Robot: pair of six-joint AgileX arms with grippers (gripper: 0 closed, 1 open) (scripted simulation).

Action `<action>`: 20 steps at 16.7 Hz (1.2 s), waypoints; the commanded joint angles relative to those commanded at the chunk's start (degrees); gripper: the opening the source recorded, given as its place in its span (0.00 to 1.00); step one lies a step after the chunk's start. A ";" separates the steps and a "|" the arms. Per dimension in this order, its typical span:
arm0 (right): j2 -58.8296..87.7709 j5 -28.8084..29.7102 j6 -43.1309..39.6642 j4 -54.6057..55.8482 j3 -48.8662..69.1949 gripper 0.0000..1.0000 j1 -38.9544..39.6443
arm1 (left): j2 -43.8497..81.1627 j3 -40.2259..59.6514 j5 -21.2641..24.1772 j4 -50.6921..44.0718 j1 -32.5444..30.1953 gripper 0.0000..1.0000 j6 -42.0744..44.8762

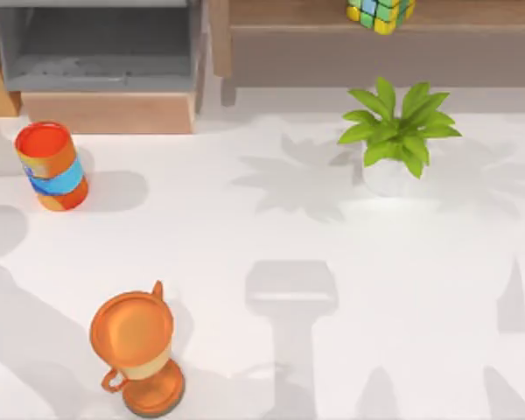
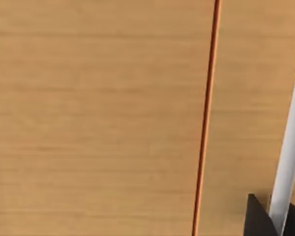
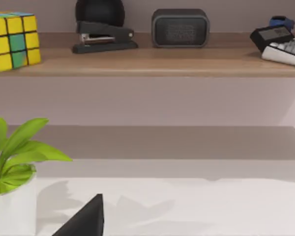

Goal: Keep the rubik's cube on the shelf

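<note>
Trophy cup (image 1: 138,352), one, orange, is sitting nearest in the top view, near-left on the white table (image 1: 271,262). One orange-and-blue can (image 1: 52,165) is standing far left, in front of one grey-lined open box (image 1: 101,52). One potted plant (image 1: 397,133) is standing far right, just in front of the shelf (image 1: 332,39). One rubik's cube (image 1: 380,13) is already resting on the shelf at the far edge, right of centre. Arm shadows are falling across the near table.

Left wrist view: looking at plain wood panelling (image 2: 98,118) with a thin orange seam; dark tip of the left gripper (image 2: 258,219) is poking in at a corner, whether it is parted or closed I cannot tell.

Right wrist view: one dark fingertip of the right gripper (image 3: 86,219) is showing low, nothing in it as far as visible; released or clenched, cannot tell. It is facing the shelf from the table side, plant beside it. Cube is sitting on the shelf's left part, apart from one stapler (image 3: 104,37), one dark speaker (image 3: 180,28), and one calculator (image 3: 273,35) with a keyboard (image 3: 287,51) at far right.

Judgement: placement step is looking done, both arms backing-off stage; next move is calling for nothing beyond parking clear of the plant.
</note>
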 joint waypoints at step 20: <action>0.00 0.00 0.00 0.00 0.00 1.00 0.00 | 0.54 1.10 -0.27 -0.71 -0.31 1.00 0.16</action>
